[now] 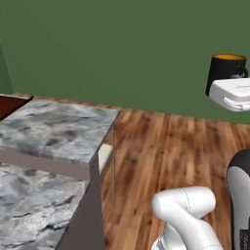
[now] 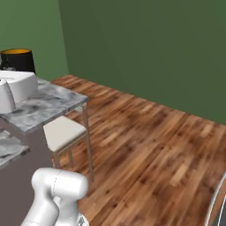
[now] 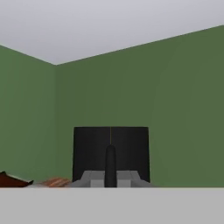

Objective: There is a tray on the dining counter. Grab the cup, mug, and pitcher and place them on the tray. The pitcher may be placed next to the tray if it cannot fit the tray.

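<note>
The black mug [image 1: 225, 69] with its orange inside hangs in the air over the wooden floor, to the right of the dining counter [image 1: 53, 128]. My gripper [image 1: 234, 82] is shut on the mug from below and behind. In the hand view the mug [image 3: 110, 148] stands close and upright, with its dark handle [image 3: 110, 166] across its front. A corner of the dark reddish-brown tray [image 1: 9, 104] lies at the counter's far left edge, well apart from the mug. The cup and the pitcher are out of view.
A pale stool [image 2: 62, 131] is tucked under the counter's end [image 2: 48, 103]. Wooden floor [image 2: 150, 145] spreads to the right, up to the green wall [image 1: 122, 49]. My white arm [image 1: 188, 215] rises at the bottom.
</note>
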Motion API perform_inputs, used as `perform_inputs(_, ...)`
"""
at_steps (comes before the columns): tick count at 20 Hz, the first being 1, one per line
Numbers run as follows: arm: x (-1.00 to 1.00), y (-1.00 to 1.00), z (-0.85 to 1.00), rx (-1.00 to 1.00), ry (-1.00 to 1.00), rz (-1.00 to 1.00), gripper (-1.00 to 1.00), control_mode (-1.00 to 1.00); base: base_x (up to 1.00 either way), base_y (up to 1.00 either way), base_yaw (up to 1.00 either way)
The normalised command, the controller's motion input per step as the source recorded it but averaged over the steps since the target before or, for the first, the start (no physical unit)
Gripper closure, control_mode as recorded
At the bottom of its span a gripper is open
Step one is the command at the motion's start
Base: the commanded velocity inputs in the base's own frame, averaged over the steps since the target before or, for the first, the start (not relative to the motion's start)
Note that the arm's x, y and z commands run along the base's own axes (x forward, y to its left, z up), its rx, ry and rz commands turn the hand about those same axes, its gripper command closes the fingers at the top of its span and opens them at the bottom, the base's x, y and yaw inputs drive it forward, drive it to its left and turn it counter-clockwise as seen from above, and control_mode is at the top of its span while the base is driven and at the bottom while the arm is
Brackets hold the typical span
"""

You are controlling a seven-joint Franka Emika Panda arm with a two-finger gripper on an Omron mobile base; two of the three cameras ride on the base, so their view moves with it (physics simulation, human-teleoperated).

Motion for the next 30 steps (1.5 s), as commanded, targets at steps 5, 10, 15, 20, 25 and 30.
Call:
perform_inputs(5, 0.0, 0.0, 0.0, 0.0, 0.0, 0.0, 1.0, 1.0, 1.0, -0.78, -0.01)
perform_inputs(10, 0.0, 0.0, 0.0, 0.0, 0.0, 0.0, 1.0, 1.0, 1.0, -0.8, 0.0)
perform_inputs(15, 0.0, 0.0, 0.0, 0.0, 0.0, 0.0, 1.0, 1.0, 1.0, -0.75, 0.0)
perform_inputs(20, 0.0, 0.0, 0.0, 0.0, 0.0, 0.0, 1.0, 1.0, 1.0, -0.72, 0.04)
perform_inputs(25, 0.0, 0.0, 0.0, 0.0, 0.0, 0.0, 1.0, 1.0, 0.82, -0.7, 0.53)
perform_inputs(30, 0.0, 0.0, 0.0, 0.0, 0.0, 0.0, 1.0, 1.0, 0.75, -0.36, 0.74)
